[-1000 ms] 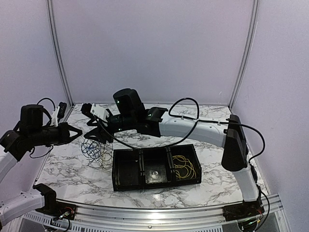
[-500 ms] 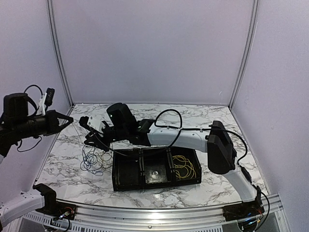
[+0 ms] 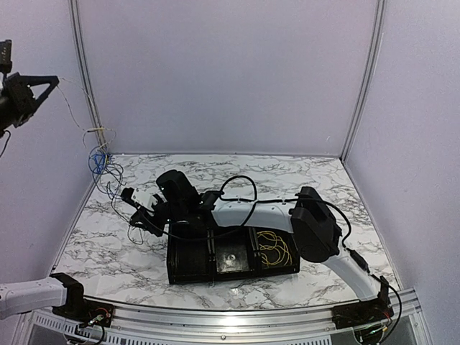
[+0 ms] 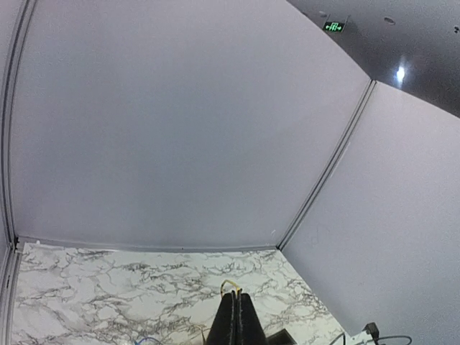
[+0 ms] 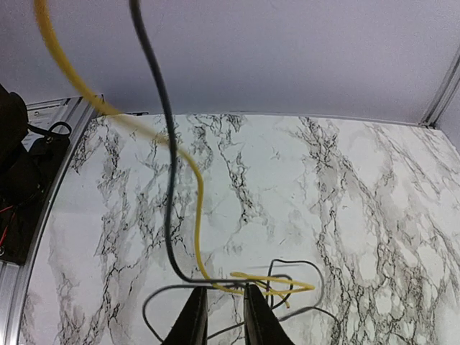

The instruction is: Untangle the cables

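Observation:
The cables are a tangle of thin yellow, blue and dark strands [image 3: 100, 161] hanging in the air by the left wall post. One thin strand runs up to my left gripper [image 3: 32, 88], raised high at the far left. In the left wrist view that gripper [image 4: 237, 296] is shut on a small yellow cable loop [image 4: 230, 284]. My right gripper [image 3: 141, 213] is low over the table's left side. Its jaws [image 5: 224, 309] stand a narrow gap apart. A yellow cable [image 5: 195, 215] and a dark grey cable [image 5: 167, 215] cross right at its fingertips and rise out of view.
A black tray [image 3: 230, 275] with three compartments lies at the table's front middle, and a yellow coil [image 3: 274, 248] rests in its right compartment. The right arm stretches across just behind the tray. The wall post [image 3: 85, 86] stands close to the hanging tangle.
My left gripper has risen high and to the left, lifting the tangle off the table. The right gripper has moved down to the trailing strands, and its jaws have narrowed.

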You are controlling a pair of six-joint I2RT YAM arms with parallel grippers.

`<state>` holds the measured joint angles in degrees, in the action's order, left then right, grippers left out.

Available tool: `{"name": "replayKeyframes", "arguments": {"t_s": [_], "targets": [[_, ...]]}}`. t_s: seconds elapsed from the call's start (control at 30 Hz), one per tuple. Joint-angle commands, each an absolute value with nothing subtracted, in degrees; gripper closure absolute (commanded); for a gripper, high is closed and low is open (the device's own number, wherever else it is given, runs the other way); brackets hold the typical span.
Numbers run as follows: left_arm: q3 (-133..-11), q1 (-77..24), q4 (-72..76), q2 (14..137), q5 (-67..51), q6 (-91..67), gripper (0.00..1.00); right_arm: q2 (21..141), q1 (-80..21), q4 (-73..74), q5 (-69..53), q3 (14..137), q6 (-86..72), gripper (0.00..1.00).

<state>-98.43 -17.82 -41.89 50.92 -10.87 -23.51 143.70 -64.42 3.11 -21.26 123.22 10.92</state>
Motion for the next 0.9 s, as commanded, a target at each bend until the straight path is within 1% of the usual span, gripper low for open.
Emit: {"name": "replayKeyframes", "arguments": {"t_s": [0.0, 0.1, 0.17, 0.23, 0.3, 0.4, 0.57, 0.7, 0.87], "targets": [[-104.0, -17.5, -42.1, 52.9, -5.2, -20.8, 1.0, 144.2, -65.0, 2.0, -20.1, 126.3, 10.8, 0.8], [-97.9, -17.6, -42.3, 51.1, -2.0, -19.6, 1.0, 141.7, -64.9, 2.7, -19.7, 126.4, 12.5, 0.77], [-93.5, -17.6, -42.3, 49.8, -2.0, -19.4, 1.0, 139.1, -64.8, 3.3, -18.9, 126.0, 14.0, 0.74], [-89.4, -17.6, -42.2, 48.7, -2.9, -19.2, 1.0, 136.5, -64.5, 4.2, -19.0, 125.6, 14.6, 0.66], [-85.9, -17.6, -42.2, 47.7, -4.2, -18.4, 1.0, 133.8, -64.0, 4.7, -19.1, 124.7, 14.6, 0.57], [-80.9, -17.6, -42.2, 46.0, -5.5, -17.2, 1.0, 130.1, -63.3, 4.7, -20.0, 123.3, 14.4, 0.5], [-73.4, -17.6, -42.0, 43.4, -11.5, -14.5, 1.0, 127.6, -63.2, 3.8, -20.1, 124.3, 14.1, 0.49], [-69.8, -17.5, -41.9, 42.5, -16.0, -13.1, 1.0, 130.6, -63.3, 5.5, -17.8, 129.7, 11.8, 0.49], [-67.9, -17.6, -42.0, 42.7, -20.0, -12.9, 1.0, 132.5, -63.6, 5.0, -17.4, 130.9, 11.0, 0.48]]}}
